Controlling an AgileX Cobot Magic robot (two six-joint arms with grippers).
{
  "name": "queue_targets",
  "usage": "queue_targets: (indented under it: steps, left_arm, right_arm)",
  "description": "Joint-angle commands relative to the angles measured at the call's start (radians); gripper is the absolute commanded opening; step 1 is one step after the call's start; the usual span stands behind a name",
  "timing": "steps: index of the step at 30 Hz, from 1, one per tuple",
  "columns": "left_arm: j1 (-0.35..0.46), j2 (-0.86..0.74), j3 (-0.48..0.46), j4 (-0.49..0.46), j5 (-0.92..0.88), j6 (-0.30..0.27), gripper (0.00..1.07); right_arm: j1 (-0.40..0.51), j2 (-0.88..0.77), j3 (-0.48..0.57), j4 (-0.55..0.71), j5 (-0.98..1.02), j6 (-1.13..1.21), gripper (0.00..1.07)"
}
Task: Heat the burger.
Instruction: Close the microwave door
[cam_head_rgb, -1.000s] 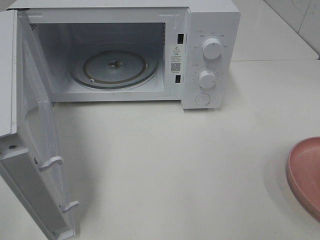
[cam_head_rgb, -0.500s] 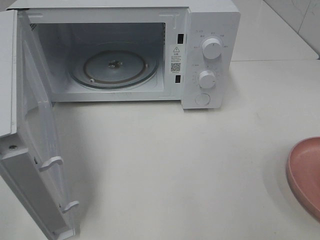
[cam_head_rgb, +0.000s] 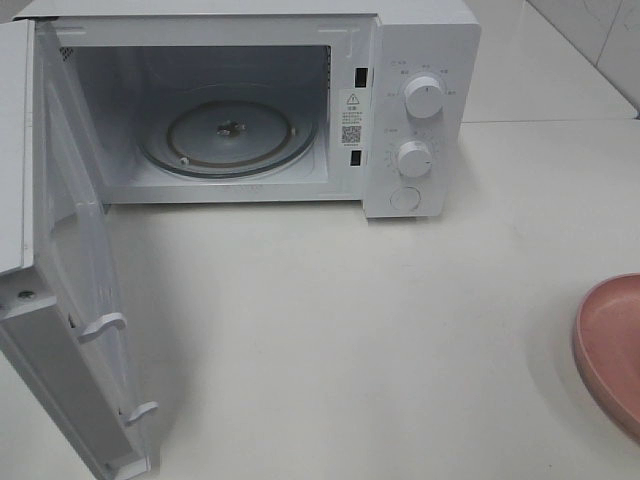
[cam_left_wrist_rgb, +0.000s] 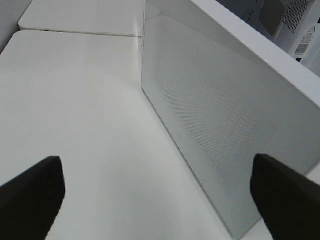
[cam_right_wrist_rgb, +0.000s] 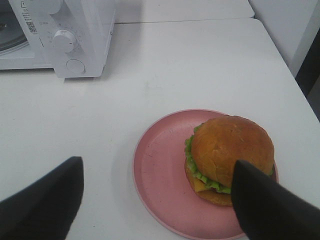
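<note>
The burger (cam_right_wrist_rgb: 227, 147), with a glossy brown bun, green lettuce and yellow cheese, sits on the right part of a pink plate (cam_right_wrist_rgb: 160, 165). In the exterior view only the plate's edge (cam_head_rgb: 612, 345) shows at the far right, and the burger is out of that view. My right gripper (cam_right_wrist_rgb: 155, 205) hovers above the plate, open, and one dark fingertip (cam_right_wrist_rgb: 265, 205) overlaps the burger's near side. My left gripper (cam_left_wrist_rgb: 160, 210) is open and empty beside the microwave door (cam_left_wrist_rgb: 225, 125). Neither gripper appears in the exterior view.
The white microwave (cam_head_rgb: 440, 50) stands at the back with its door (cam_head_rgb: 75, 290) swung fully open to the left. Its glass turntable (cam_head_rgb: 230, 135) is bare. Two knobs (cam_head_rgb: 424, 97) sit on its right panel. White tabletop (cam_head_rgb: 330, 320) stretches between microwave and plate.
</note>
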Motion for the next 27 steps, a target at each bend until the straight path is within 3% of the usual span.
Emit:
queue_targets:
  steps: [1, 5, 6, 8, 9, 11, 12, 13, 14, 16, 27]
  left_arm:
    - [0.002, 0.021, -0.022, 0.0, -0.029, -0.004, 0.9]
    - [0.002, 0.09, -0.027, 0.002, -0.112, -0.004, 0.74]
    - [0.002, 0.09, -0.027, 0.002, -0.112, -0.004, 0.74]
    - [0.002, 0.135, -0.024, 0.004, -0.168, -0.003, 0.61]
    - [0.002, 0.135, -0.024, 0.004, -0.168, -0.003, 0.61]
    - [0.002, 0.188, -0.024, 0.004, -0.208, -0.002, 0.42]
    - [0.002, 0.188, -0.024, 0.004, -0.208, -0.002, 0.42]
    - [0.002, 0.227, -0.024, 0.006, -0.229, -0.002, 0.28]
    - [0.002, 0.227, -0.024, 0.006, -0.229, -0.002, 0.28]
    - [0.002, 0.324, -0.024, 0.025, -0.262, -0.002, 0.0]
    - [0.002, 0.486, 0.066, 0.032, -0.535, 0.0, 0.0]
  right_arm:
    - [-0.009, -0.025, 0.004, -0.001, -0.014, -0.012, 0.76]
    - [-0.009, -0.025, 0.004, -0.001, -0.014, -0.012, 0.76]
    - [-0.009, -0.025, 0.004, -0.001, -0.014, -0.012, 0.76]
    - [-0.009, -0.025, 0.004, -0.001, -0.014, -0.012, 0.76]
    - [-0.009, -0.025, 0.004, -0.001, -0.014, -0.012, 0.76]
    - [-0.009, -0.025, 0.004, -0.001, -0.014, -0.012, 0.76]
    - [-0.009, -0.025, 0.004, -0.001, -0.014, -0.012, 0.76]
    - [-0.009, -0.025, 0.004, -0.001, -0.014, -0.012, 0.76]
    - [-0.009, -0.025, 0.004, -0.001, -0.014, -0.012, 0.76]
    - [-0.009, -0.025, 0.004, -0.001, -0.014, -0.012, 0.76]
    - [-0.009, -0.025, 0.004, -0.001, -0.014, -0.012, 0.76]
